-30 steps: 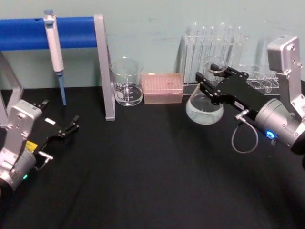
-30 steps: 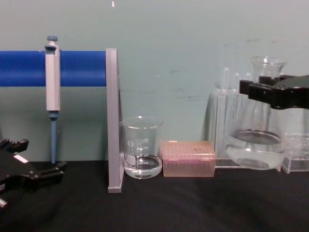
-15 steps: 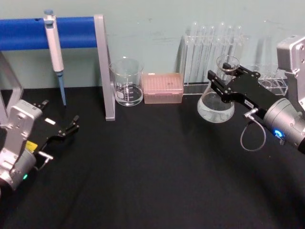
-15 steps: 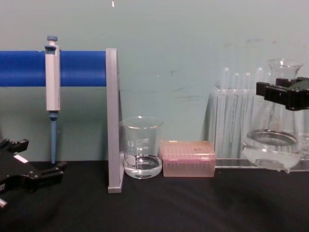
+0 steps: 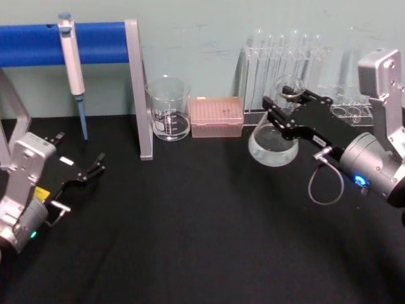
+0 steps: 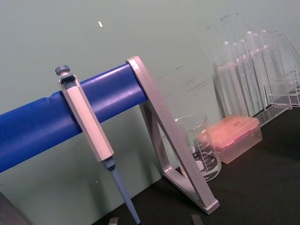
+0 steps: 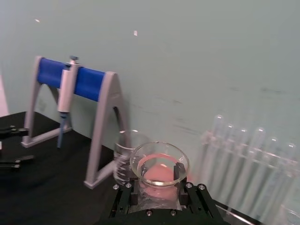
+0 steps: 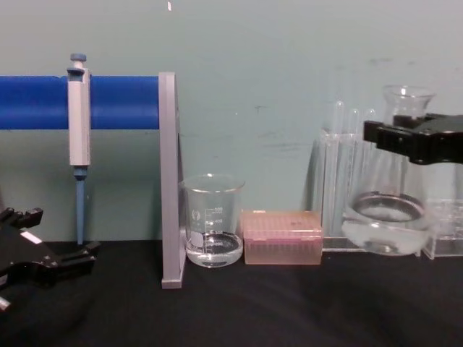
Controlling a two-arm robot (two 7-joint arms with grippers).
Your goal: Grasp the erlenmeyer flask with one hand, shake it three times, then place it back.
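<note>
My right jaws are pinched on the neck of the erlenmeyer flask, just under its rimmed mouth. I hold it a little tilted just in front of the test tube rack, and its base looks to be clear of the counter.

The flask is thin clear glass, so I judge it stiff, smooth and breakable. A hard squeeze could crack the neck, and a slack one could let it slide. The neck is the right place to hold, because the rim above my jaws acts as a stop. There is only a little liquid low in the wide base, so the load should be light, though it will slosh and tug as I swing.

The rack itself is the main thing in the way. It is tall glass close behind the flask, so any shake should run along it or away from it, not toward it. The pink tip box sits just beside the rack on my left. The beaker stands beyond the box, farther from the rack. The blue stand with its pipette is well apart from the rack.

My left jaws are spread and idle, low over the counter far from the rack.
</note>
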